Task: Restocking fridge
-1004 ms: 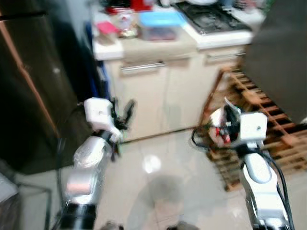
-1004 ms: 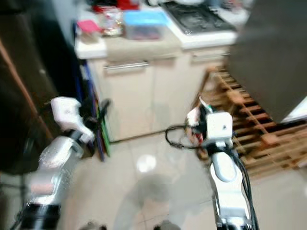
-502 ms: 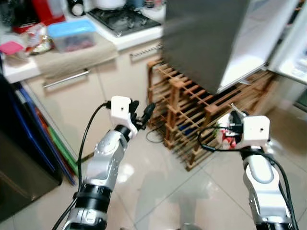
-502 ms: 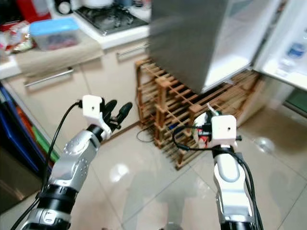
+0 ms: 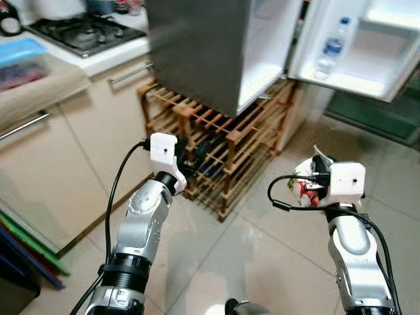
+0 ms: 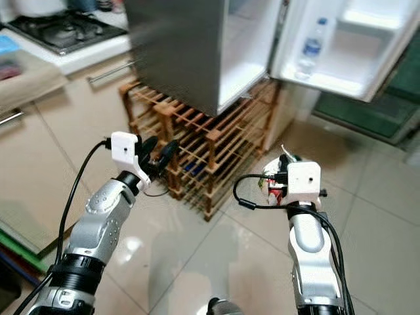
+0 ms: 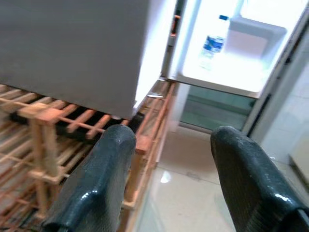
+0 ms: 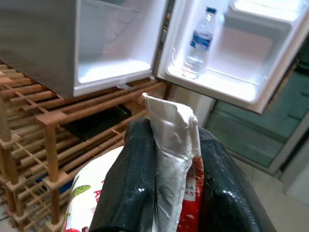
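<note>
Fridge (image 5: 216, 46) ahead stands open above its wooden rack (image 5: 210, 147), door shelf bearing one water bottle (image 5: 333, 47); my right gripper (image 5: 307, 187) grips the snack packet (image 8: 166, 169) (undelivered), left gripper (image 5: 193, 154) splayed, empty.

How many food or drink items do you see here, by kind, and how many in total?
Water bottle, standing in the open fridge door shelf: 1
Snack packet, held in the right gripper: 1
Blue-lidded food box, on the counter: 1
Dark bottle, on the counter: 1
Total: at least 4
</note>
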You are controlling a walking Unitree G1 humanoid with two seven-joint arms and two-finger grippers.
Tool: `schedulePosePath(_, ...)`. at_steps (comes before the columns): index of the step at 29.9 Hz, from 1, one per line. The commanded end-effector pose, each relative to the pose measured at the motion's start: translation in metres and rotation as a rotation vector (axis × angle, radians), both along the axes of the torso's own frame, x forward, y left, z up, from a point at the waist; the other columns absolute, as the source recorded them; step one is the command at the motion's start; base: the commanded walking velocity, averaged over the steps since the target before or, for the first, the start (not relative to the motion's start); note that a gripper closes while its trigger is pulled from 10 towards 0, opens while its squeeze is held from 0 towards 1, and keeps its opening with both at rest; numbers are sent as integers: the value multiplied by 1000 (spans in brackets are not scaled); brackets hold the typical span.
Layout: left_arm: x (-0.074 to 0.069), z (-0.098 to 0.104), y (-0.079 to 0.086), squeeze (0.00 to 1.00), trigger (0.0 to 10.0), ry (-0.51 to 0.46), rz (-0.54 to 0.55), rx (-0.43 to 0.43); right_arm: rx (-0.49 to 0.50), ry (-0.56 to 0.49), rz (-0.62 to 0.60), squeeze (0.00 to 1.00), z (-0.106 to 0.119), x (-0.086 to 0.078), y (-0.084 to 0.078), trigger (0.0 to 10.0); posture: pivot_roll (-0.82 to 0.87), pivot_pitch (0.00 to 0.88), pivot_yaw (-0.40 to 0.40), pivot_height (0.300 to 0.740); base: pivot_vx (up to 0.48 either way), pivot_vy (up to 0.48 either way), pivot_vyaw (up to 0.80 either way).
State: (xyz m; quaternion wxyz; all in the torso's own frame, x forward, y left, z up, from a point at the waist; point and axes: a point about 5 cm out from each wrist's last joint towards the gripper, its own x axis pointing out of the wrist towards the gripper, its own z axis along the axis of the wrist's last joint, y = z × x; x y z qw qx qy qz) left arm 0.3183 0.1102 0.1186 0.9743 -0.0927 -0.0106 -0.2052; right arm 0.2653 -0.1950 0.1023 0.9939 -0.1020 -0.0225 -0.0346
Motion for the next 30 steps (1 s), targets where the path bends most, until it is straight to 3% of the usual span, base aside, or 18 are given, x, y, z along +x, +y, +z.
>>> schedulePosePath(1,1,6,-2,0,10000,-24,-23,-14,4,3,8,0,-2,-4,1,10000,-139,0,27,740,0,0,-763)
schedulePosePath(8,0,8,-19,0,10000,-56,-83,-6,4,-11,-4,0,0,-3,0,10000,-149,0,31,740,38,-427,-763)
schedulePosePath(17,8,14,-25,0,10000,-71,-110,-3,-17,-42,3,0,5,6,1,10000,-159,0,38,740,285,-382,-763)
schedulePosePath(30,14,11,-29,0,10000,-53,-94,23,-21,-28,6,0,2,9,3,10000,-160,0,43,740,357,-312,0)
